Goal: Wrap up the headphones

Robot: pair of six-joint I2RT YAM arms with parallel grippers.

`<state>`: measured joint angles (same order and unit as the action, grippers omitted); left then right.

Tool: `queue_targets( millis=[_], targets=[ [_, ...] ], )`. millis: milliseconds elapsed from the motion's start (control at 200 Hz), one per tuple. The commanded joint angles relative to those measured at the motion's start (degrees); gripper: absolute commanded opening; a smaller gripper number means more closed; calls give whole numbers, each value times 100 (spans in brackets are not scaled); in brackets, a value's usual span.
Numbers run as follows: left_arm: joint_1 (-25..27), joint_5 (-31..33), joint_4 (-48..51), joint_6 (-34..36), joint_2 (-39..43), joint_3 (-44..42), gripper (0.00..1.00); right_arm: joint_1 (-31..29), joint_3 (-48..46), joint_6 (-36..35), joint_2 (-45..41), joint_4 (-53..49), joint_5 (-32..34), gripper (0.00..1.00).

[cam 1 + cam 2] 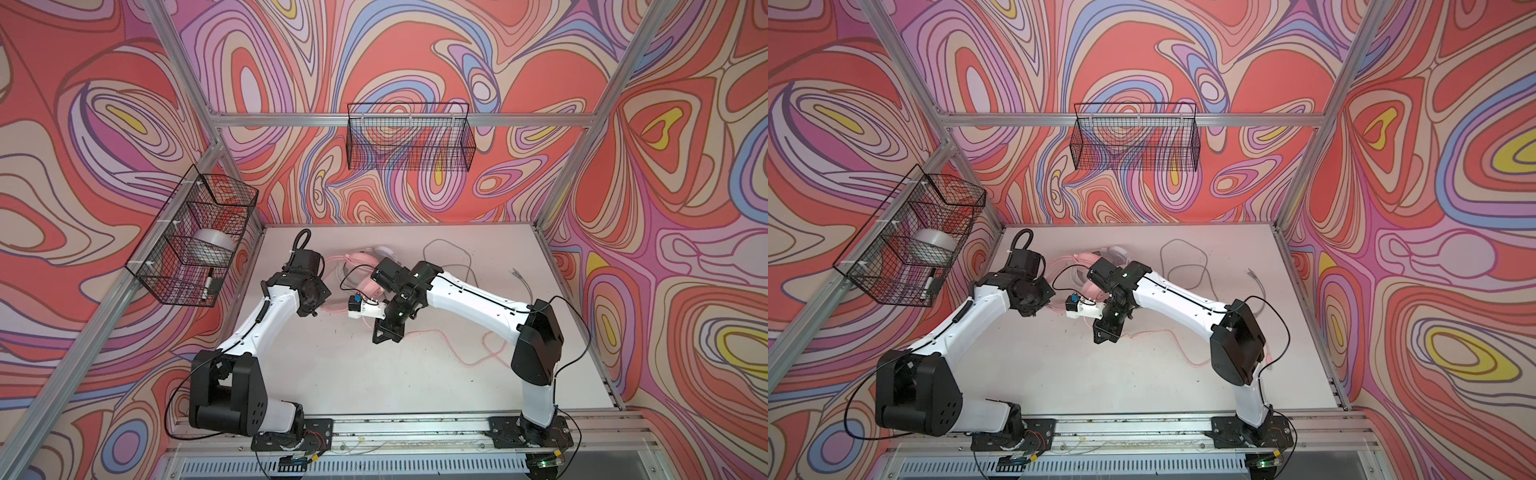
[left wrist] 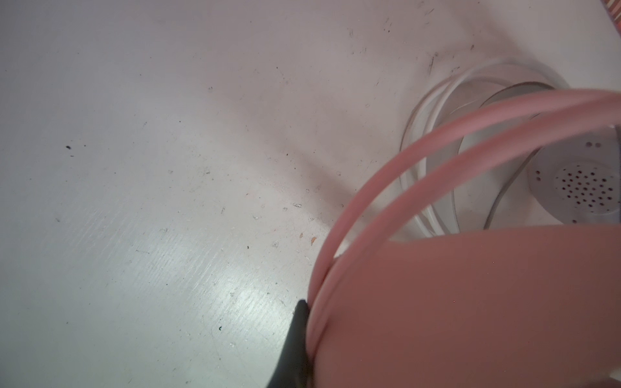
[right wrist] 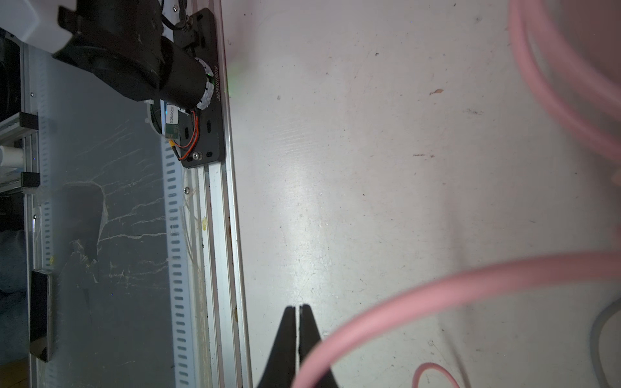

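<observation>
The pink headphones point(image 1: 368, 282) hang from my left gripper over the back middle of the table, between the two arms. The white headphones point(image 1: 385, 252) sit just behind them, and their perforated earcup point(image 2: 584, 188) shows in the left wrist view. My left gripper point(image 1: 311, 305) points down and holds the pink set. Only one of its black fingers point(image 2: 297, 336) shows; it presses against pink cable strands point(image 2: 369, 188) and a large pink body point(image 2: 470, 309) that hides the other finger. My right gripper point(image 3: 297, 307) is shut on the pink cable. A pink cable point(image 3: 437, 289) crosses close over its fingers.
The pink cable point(image 1: 461, 349) trails across the table to the right. A grey cable point(image 1: 449, 253) loops at the back right. One wire basket point(image 1: 195, 237), holding a tape roll and a marker, hangs on the left wall. Another point(image 1: 409, 137) hangs on the back wall.
</observation>
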<state>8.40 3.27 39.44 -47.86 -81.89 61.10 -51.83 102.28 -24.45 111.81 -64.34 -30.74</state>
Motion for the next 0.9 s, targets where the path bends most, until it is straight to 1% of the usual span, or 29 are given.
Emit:
queue_targets(
  millis=[0,275,401,636,801,897],
  targets=[
    [112,61,-81,4,-104,212,0,-36,356,-255,119,-180,-13,0],
    [257,69,79,360,-351,238,0,15,1199,-589,418,-576,276,0],
    [293,104,167,554,-358,201,0,187,1595,-649,559,-769,330,0],
    [302,-119,169,974,-353,95,0,510,2033,-763,673,-878,646,0],
    [337,-189,322,1203,-434,132,0,578,2383,-904,821,-950,1010,0],
    [342,-215,437,1315,-478,181,0,587,2625,-904,958,-967,1396,0]
  ],
)
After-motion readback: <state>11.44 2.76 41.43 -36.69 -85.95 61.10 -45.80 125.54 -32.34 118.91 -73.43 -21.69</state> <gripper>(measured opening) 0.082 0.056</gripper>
